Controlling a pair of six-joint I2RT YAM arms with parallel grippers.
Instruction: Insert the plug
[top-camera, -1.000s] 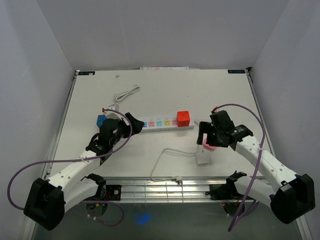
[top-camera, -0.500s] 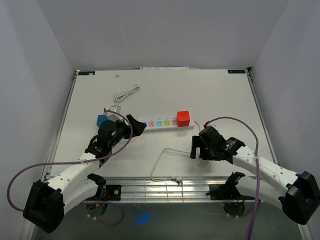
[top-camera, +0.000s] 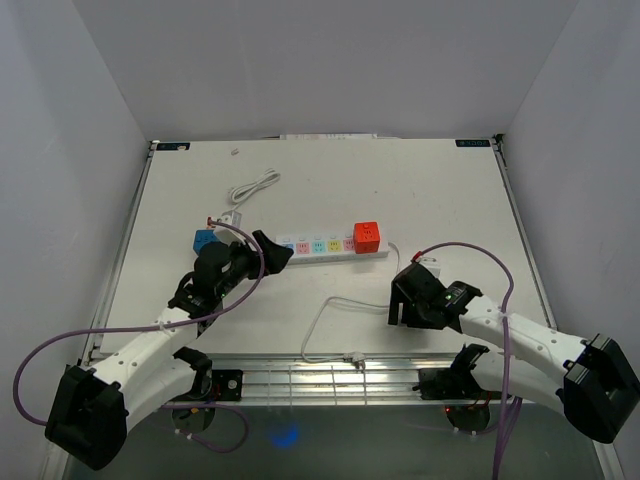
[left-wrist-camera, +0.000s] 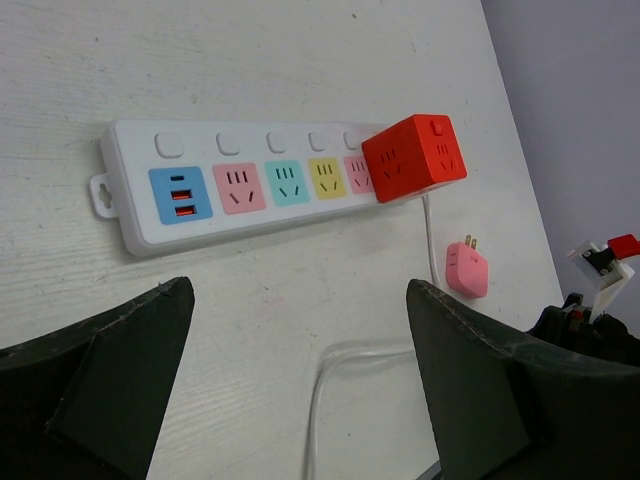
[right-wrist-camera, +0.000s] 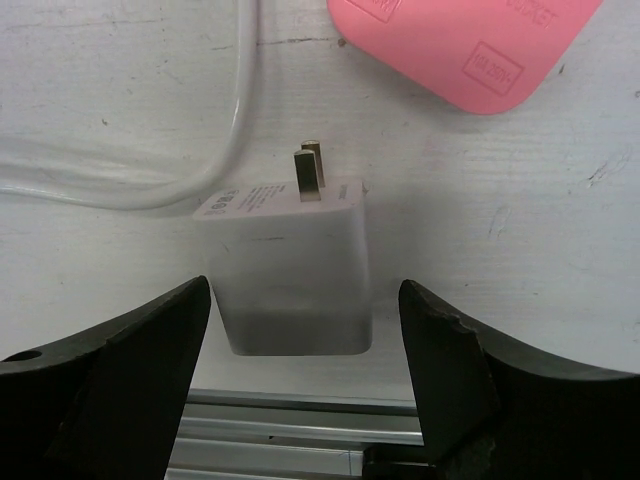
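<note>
A white power strip with coloured sockets lies mid-table, with a red cube adapter plugged in at its right end. It also shows in the left wrist view with the red cube. My left gripper is open and empty just left of the strip. A white plug with its prongs pointing away lies flat near the table's front edge. My right gripper is open and low, one finger on each side of the plug without touching it. In the top view my right gripper hides the plug.
A pink plug lies just beyond the white plug and shows in the left wrist view. The power strip's white cable loops left to the front edge. A blue cube adapter and a coiled white cord lie at the left.
My right gripper has moved toward the near edge and lowered over the white plug, now covering it and the pink plug in the top view. The left arm has barely moved.
</note>
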